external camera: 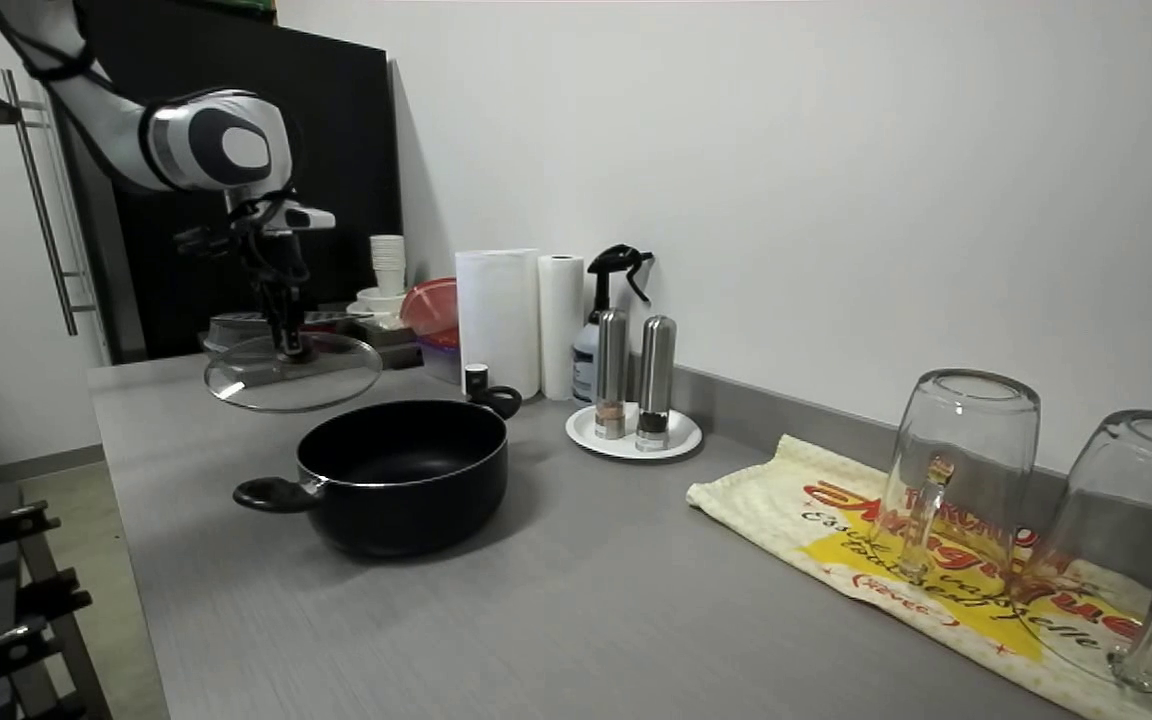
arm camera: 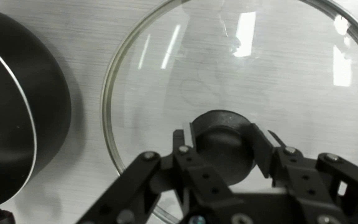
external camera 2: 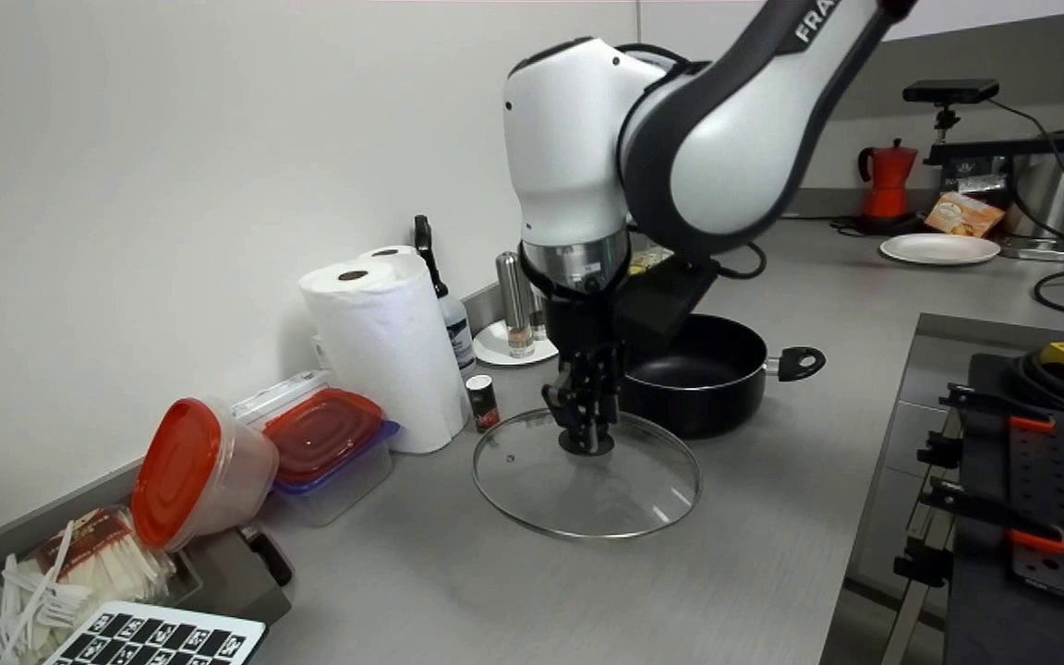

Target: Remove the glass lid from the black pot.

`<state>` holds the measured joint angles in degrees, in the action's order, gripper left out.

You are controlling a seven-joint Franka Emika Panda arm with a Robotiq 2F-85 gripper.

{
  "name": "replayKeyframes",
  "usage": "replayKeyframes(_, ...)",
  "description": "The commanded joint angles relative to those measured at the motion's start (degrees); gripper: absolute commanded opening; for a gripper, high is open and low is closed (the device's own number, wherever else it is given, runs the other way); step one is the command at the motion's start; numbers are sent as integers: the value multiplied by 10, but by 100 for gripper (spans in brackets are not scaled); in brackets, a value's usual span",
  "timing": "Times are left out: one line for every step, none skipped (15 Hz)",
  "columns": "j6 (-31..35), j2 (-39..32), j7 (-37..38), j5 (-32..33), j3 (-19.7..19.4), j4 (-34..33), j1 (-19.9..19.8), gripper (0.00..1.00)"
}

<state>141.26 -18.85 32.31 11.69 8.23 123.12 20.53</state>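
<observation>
The removal itself looks done: the lid (external camera 2: pixel 592 489) is off the pot (external camera: pixel 401 500), whose dark inside shows uncovered in both exterior views. The end effector (arm camera: pixel 224 140) pinches the lid's black knob (arm camera: pixel 224 158), with a pad (arm camera: pixel 261 149) pressed against either side of it in the wrist view. In an exterior view the lid is left of centre, to the upper left of the pot, and its far edge stands higher in the frame than the far end of the worktop (external camera: pixel 586 610), so I judge that it hangs raised rather than rests; how high is hard to read. In the wrist view it fills the middle and right of the frame, with a strip of worktop between it and the pot at the left edge. What seems left is to lower the lid and let go of the knob, though the task asks only for the lid to come off. The lid is a round, slightly domed disc of clear glass with a thin metal rim (arm camera: pixel 106 105) around it. The grain of the worktop shows through, and bright reflections (arm camera: pixel 245 34) lie as white streaks across the upper part of the glass in the wrist view. Whether it hangs level or slightly tilted I cannot tell.
</observation>
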Motion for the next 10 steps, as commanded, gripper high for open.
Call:
replayKeyframes(66,8,4,58,-13,53,24,22)
replayKeyframes(83,6,11,65,-14,64,30,22)
replayKeyframes(99,4,16,70,-15,73,36,22)
replayKeyframes(114,2,19,69,-14,80,42,22)
replayKeyframes(125,0,19,67,-13,86,48,22)
replayKeyframes(134,-2,17,64,-12,89,54,22)
replayKeyframes(140,-4,14,64,-12,90,61,22)
replayKeyframes(145,-8,10,67,-13,91,67,22)
replayKeyframes(149,-12,8,70,-15,91,74,22)
replayKeyframes(154,-17,7,79,-19,90,82,22)
